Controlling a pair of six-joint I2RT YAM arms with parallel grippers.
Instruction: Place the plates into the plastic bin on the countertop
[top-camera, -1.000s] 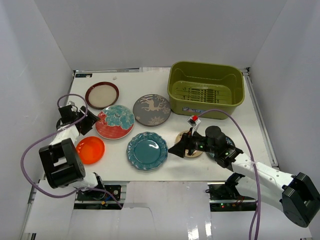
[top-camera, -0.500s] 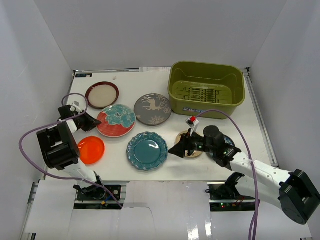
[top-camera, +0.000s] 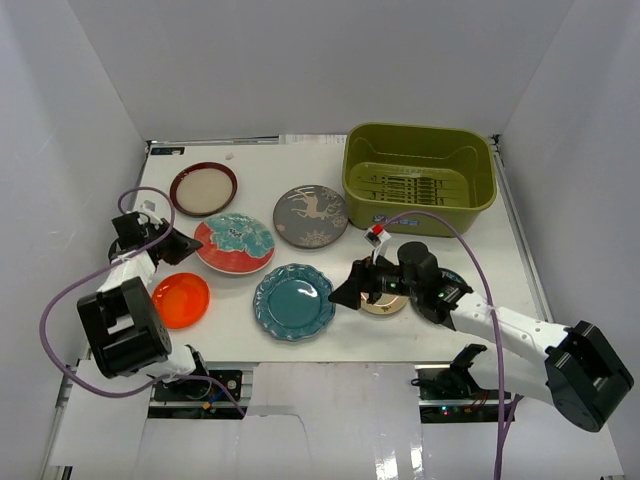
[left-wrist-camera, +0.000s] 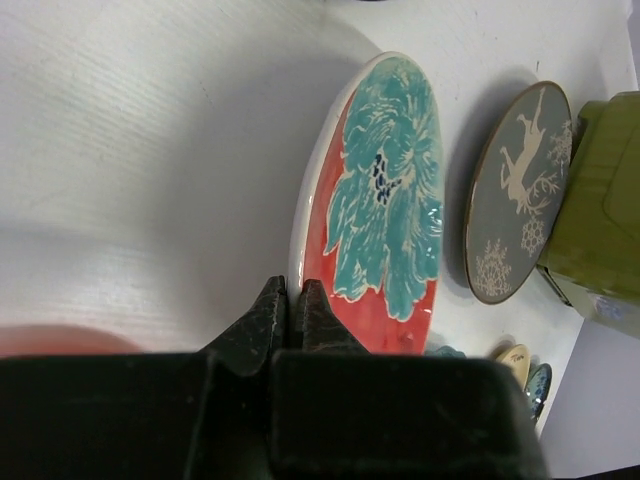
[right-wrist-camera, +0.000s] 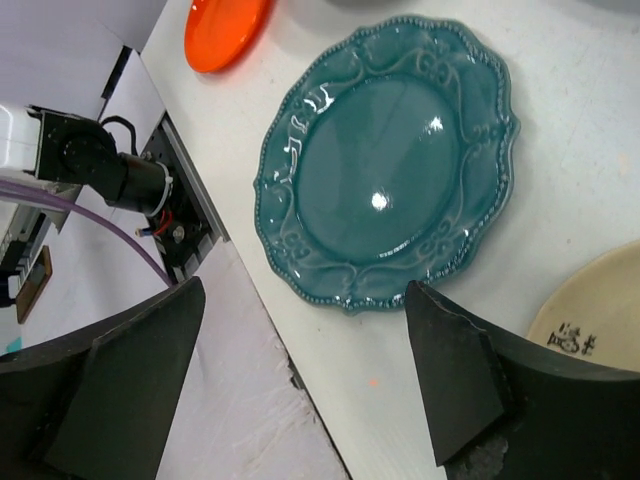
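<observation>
Counting seven plates (top-camera: 311, 216) on the countertop (top-camera: 260, 165), one bin (top-camera: 430, 212), left claw (left-wrist-camera: 293, 295) clenching red-and-blue plate (left-wrist-camera: 385, 200), right claw (right-wrist-camera: 305, 290) released

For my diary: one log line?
left gripper: shut on red-and-blue plate | right gripper: open, facing teal plate | plastic bin: empty

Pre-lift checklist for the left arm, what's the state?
1. Left fingers shut on the rim of the red-and-blue plate: ok.
2. Depth of bite on that rim: cannot tell, only the tips meet it.
3. Right fingers open, holding nothing, over the teal plate: ok.
4. Plastic bin has no plate in it, ribbed bottom showing: ok.
5. Low path to the bin: not ok, the grey deer plate lies between; probably lift first.
</observation>
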